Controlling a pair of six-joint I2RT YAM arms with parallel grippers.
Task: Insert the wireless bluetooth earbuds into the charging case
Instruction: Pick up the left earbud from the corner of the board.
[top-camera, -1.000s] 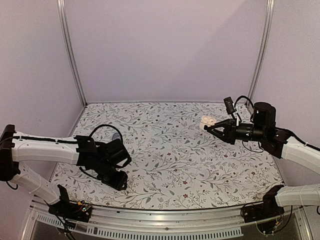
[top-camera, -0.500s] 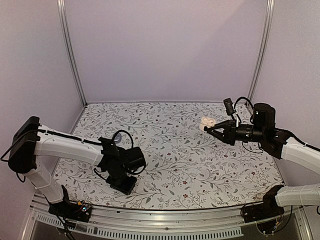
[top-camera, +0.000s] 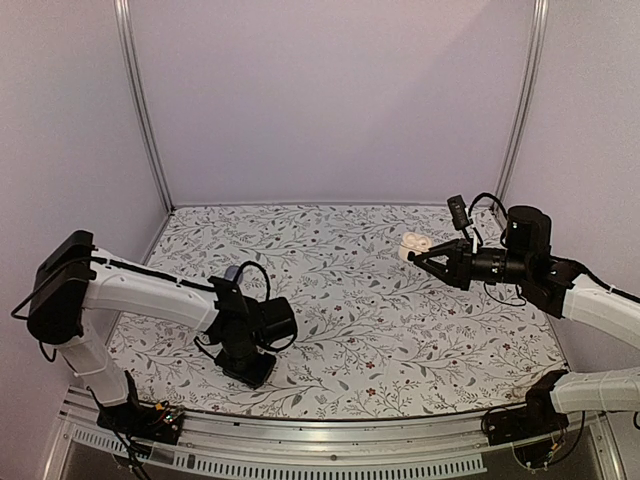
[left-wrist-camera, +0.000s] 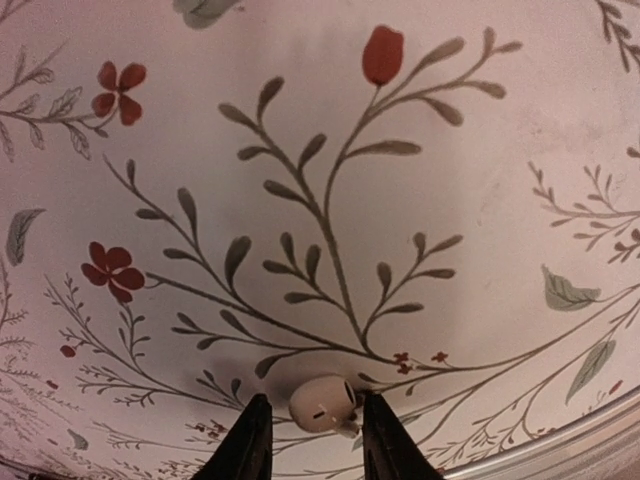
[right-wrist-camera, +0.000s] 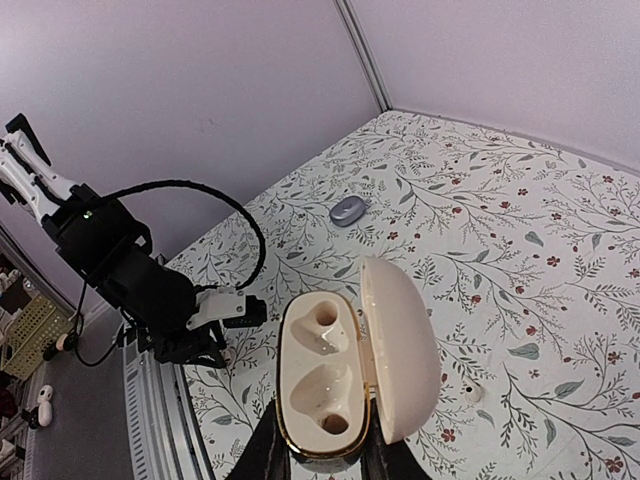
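You are at the pick-up step: your left gripper (left-wrist-camera: 313, 418) is down on the table (top-camera: 380, 330) at the near left, close to the near edge, with one finger on each side of an earbud (left-wrist-camera: 322, 403) that lies on the flowered cloth. The jaws stand partly open; a sliver of cloth shows between one finger and the earbud, so I judge it is not pinched yet. Your right gripper (right-wrist-camera: 325, 462) is clamped on the charging case (right-wrist-camera: 322, 378), held in the air at the far right with its lid (right-wrist-camera: 402, 345) swung open. Next you need a firm but gentle pinch, a straight lift, then a carry to the right to line the earbud's stem up with a socket. Counting: one case with two sockets, both empty; one earbud for certain; one small white speck (right-wrist-camera: 472, 392) on the cloth beyond the case that may be the second earbud, too small to tell; and one grey oval thing (right-wrist-camera: 348, 210) farther left.
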